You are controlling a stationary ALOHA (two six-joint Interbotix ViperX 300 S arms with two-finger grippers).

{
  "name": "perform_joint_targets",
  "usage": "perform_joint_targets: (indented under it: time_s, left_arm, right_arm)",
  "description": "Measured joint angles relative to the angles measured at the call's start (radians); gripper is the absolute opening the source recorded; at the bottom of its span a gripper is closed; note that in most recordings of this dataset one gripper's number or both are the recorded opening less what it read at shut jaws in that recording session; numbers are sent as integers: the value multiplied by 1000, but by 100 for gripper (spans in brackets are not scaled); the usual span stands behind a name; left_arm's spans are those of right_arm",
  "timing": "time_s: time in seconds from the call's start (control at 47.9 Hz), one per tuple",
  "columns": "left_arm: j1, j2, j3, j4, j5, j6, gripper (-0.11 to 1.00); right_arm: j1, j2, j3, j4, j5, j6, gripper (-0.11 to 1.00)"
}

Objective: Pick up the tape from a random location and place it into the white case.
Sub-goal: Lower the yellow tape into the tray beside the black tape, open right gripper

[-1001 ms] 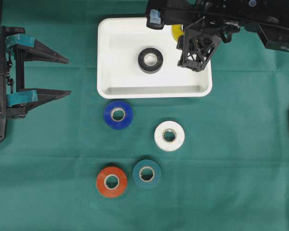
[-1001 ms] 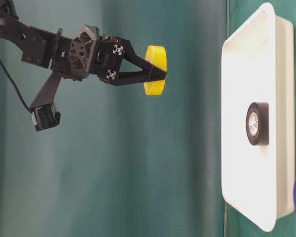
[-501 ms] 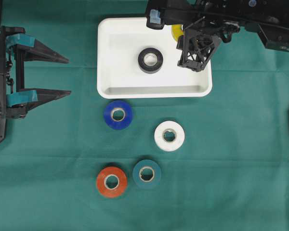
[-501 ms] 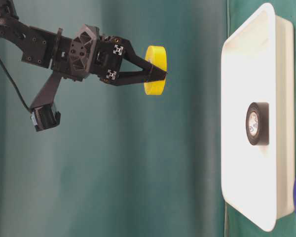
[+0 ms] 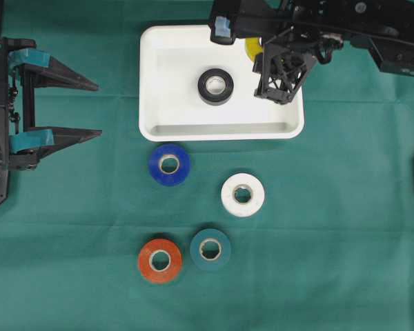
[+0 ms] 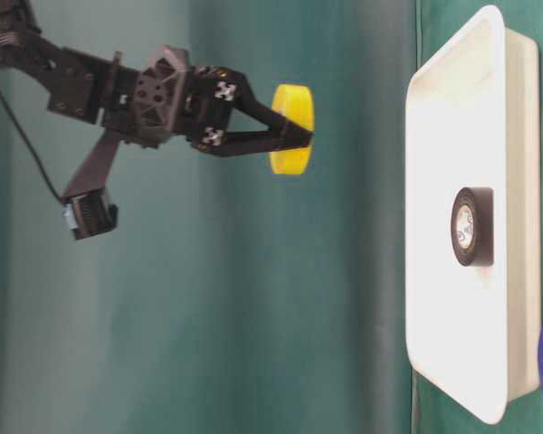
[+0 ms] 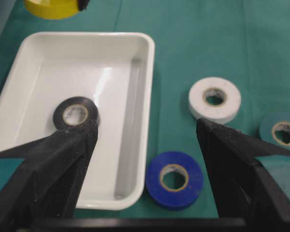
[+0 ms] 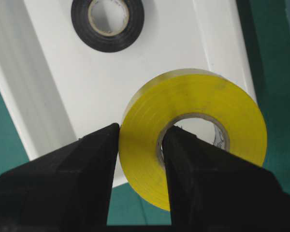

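right jaws: clenched on the yellow tape, one finger through the core, one on the outer rim; roll held flat.
yellow tape: in the right jaws, hanging clear above the white case, over its end nearest that arm, not touching it.
drop spot: bare case floor right under the jaws; black tape lay further in, toward the case middle, well apart from the yellow roll.
how to: judged best to lower until the roll nearly met the floor, then release; dropping from that height risked a bounce or roll over the rim.
watch: the inner finger could drag the core when lifting out.
left jaws: released, holding nothing, parked off to the far side of the bench.
loose rolls beyond the case: blue tape, white tape, teal tape, red tape, all still on the bench.
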Motion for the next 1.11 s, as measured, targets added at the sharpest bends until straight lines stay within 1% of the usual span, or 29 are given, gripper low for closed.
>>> perform_joint_targets:
  time_s: [0.355, 0.668, 0.897, 1.106]
  left_arm:
    - [0, 0, 0, -2, 0, -8, 82]
    - [0, -2, -2, -2, 0, -14, 82]
    - [-2, -2, 0, -2, 0, -15, 82]
    - [-2, 0, 0, -2, 0, -15, 82]
  right_arm:
    - [2, 58, 110, 0, -153, 0, 31]
    - [0, 138, 172, 0, -305, 0, 32]
    - [-8, 186, 186, 0, -356, 3, 32]
    - [-25, 196, 193, 0, -365, 3, 31]
